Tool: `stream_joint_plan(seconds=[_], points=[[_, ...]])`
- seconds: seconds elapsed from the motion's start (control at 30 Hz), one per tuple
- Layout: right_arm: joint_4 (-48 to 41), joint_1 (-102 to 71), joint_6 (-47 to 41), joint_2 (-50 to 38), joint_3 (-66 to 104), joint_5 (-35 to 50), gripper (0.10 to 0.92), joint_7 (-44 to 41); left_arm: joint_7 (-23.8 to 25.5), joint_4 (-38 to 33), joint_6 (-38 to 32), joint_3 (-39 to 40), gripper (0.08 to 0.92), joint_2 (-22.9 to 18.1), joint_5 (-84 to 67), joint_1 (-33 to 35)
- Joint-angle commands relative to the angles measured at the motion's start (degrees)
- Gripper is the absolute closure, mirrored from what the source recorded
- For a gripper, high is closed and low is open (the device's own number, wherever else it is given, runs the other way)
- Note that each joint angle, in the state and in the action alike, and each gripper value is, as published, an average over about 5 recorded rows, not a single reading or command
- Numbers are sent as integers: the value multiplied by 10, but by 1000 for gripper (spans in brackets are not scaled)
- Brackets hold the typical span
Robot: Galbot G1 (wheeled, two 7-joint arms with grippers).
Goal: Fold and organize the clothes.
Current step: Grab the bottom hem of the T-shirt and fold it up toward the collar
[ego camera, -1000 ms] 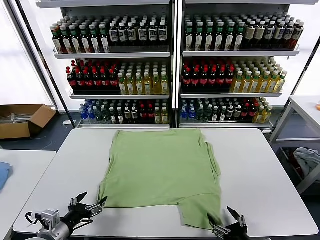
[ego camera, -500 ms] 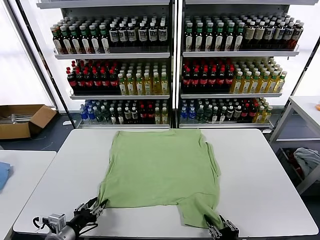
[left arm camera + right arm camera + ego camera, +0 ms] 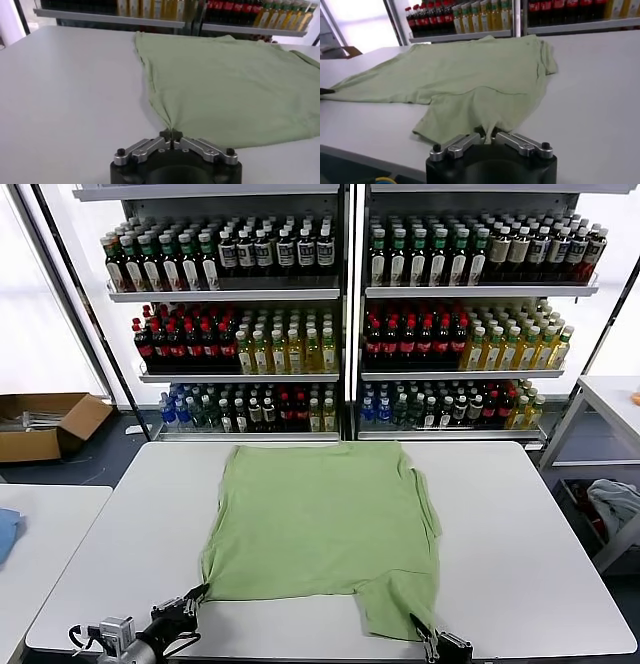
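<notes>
Green polo shirt [image 3: 325, 524] lies spread flat on the white tabletop [image 3: 520, 554], centre. My left end effector [image 3: 171, 135] is clamped on its near left corner at the tabletop's front edge. My right end effector [image 3: 488, 138] is pinched closed on the near right sleeve edge.

Matt green cloth shirt [image 3: 325, 519]
</notes>
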Motion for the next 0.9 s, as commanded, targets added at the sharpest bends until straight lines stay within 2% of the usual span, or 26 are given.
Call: stream_joint_plan(seconds=[0.03,0.3,0.53,0.9], points=[[48,-82,44,-10,18,84,911,-53,-5,-74,0,-28,912,-13,-8,31],[81,-114,60,-27,43,161,911,-85,-5,-128,9,-64,913,-17,-8,68],[105,-105,63,-29,47,204,911,-74,-3,-149,11,-101,913,-15,-26,90],[21,95,46,-66,30,265,911,1,9,-52,12,-63,913,42,-79,-29]])
